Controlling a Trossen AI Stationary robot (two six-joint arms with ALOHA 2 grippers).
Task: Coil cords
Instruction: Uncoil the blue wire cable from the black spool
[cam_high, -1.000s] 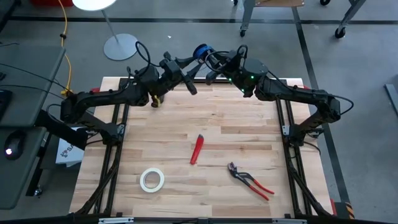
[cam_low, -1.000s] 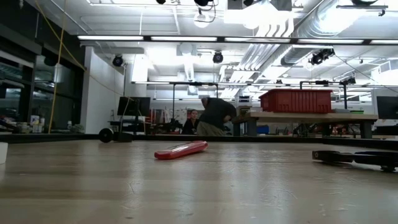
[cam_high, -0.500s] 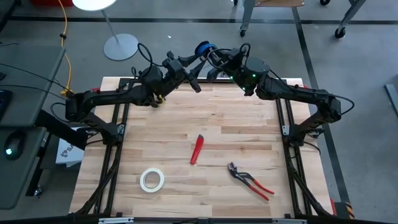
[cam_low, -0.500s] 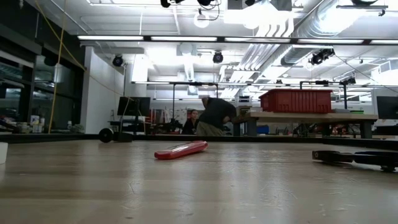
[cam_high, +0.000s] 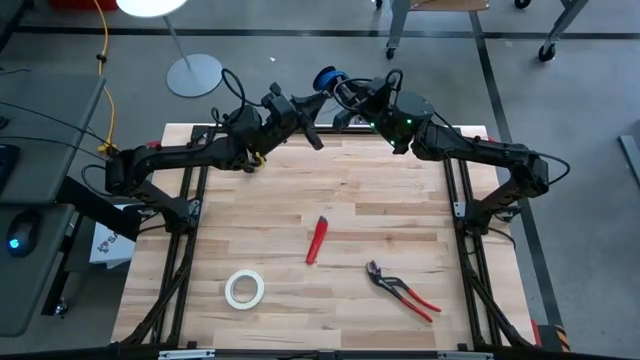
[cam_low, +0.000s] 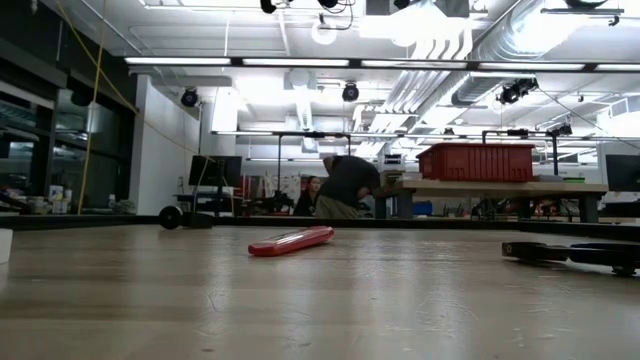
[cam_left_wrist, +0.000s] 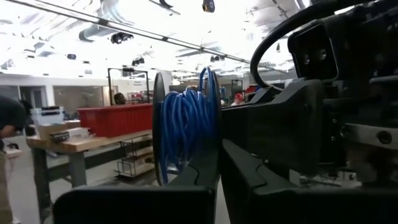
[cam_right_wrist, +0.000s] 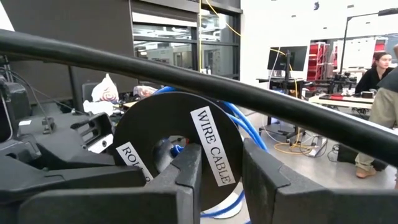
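Right gripper (cam_high: 340, 93) grips the spool (cam_high: 325, 80) at table's twelve o'clock; left gripper (cam_high: 312, 110) pinched shut beside the wire (cam_left_wrist: 185, 127); we'd wind keeping steady tension.

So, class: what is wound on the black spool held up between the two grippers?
Blue wire is wound on the spool. Its flanges hide the inner turns.

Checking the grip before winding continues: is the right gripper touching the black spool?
Touching. In the right wrist view the right gripper has one finger pressed on the spool face.
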